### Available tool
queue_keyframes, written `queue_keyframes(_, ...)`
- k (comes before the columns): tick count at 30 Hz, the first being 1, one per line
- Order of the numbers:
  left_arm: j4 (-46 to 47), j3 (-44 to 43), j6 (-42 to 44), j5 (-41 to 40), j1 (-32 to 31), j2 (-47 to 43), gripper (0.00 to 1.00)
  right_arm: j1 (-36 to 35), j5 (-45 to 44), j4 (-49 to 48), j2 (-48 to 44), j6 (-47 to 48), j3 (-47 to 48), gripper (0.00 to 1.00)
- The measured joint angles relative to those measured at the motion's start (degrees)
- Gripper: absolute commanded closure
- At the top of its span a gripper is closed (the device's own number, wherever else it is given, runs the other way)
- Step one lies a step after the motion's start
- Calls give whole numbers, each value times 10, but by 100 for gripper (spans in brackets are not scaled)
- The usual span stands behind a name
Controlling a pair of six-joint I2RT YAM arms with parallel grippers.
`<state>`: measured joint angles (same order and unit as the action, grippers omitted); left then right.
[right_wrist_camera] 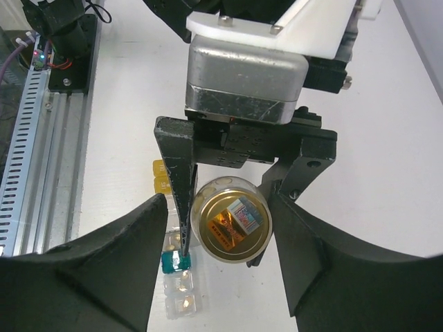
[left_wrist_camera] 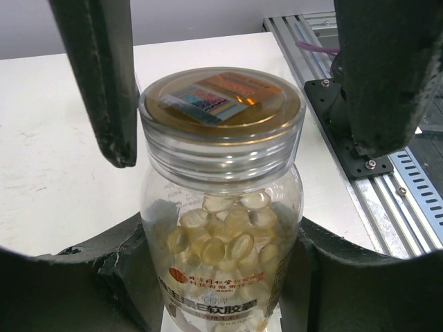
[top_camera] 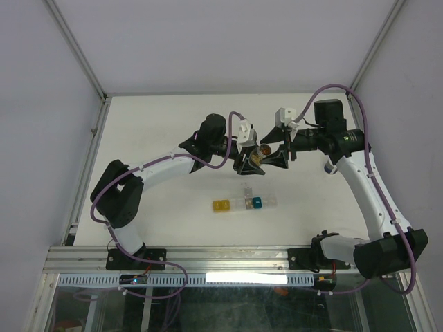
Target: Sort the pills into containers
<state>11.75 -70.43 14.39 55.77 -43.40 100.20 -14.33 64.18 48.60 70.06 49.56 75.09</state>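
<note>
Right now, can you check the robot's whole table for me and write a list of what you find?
Surface: white table, flat.
Job's things: bottle full of pale yellow pills, gold lid on; pill box lying on the table, with yellow, grey, teal and clear cells.
Clutter: a white and dark-blue tub at the right side, by the right arm.
Grippers: left gripper shut on the bottle, holding it up off the table; right gripper open, one finger on each side of the lid, not touching it.
Cables: purple cables run along both arms; none lie on the pill box.
Surroundings: plain walls on three sides, metal rail at the near edge.
</note>
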Motion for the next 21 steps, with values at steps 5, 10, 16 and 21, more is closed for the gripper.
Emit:
queue_keyframes(5, -2, 0, 0, 1, 0, 0, 100, 1, -11, -6, 0, -6, 0, 34)
queue_keyframes(10, -2, 0, 1, 1, 0, 0, 100, 2, -20, -12, 0, -10, -5, 41)
queue_keyframes(16, -2, 0, 1, 1, 0, 0, 100, 2, -24, -14, 0, -12, -9, 54)
queue_keyframes(21, -2, 0, 3, 3, 0, 0, 100, 2, -24, -16, 0, -14, -9, 75)
